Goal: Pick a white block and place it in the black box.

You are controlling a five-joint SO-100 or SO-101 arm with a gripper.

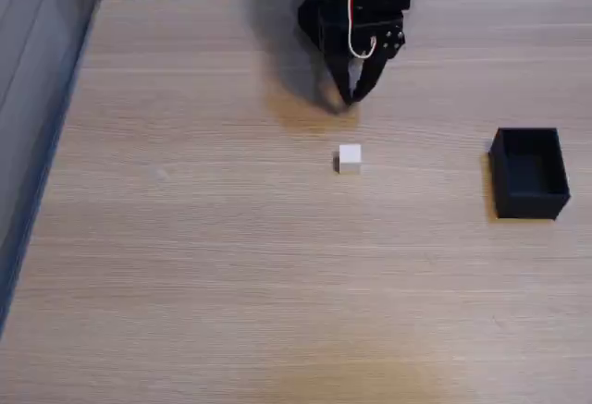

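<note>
A tiny white block (350,157) lies on the wooden table (231,265) near the middle of the fixed view. To its right, close to the table's right edge, stands the open-topped black box (529,173), with nothing visible inside. My black gripper (349,97) hangs at the back of the table, tips pointing down, a short way behind the block and not touching it. Its fingertips meet at a point with nothing between them. Red and white wires run down its front.
The table's left edge meets a grey wall (28,99). Clutter lies behind the table's far edge. Wide bare wood spreads in front of the block and to its left.
</note>
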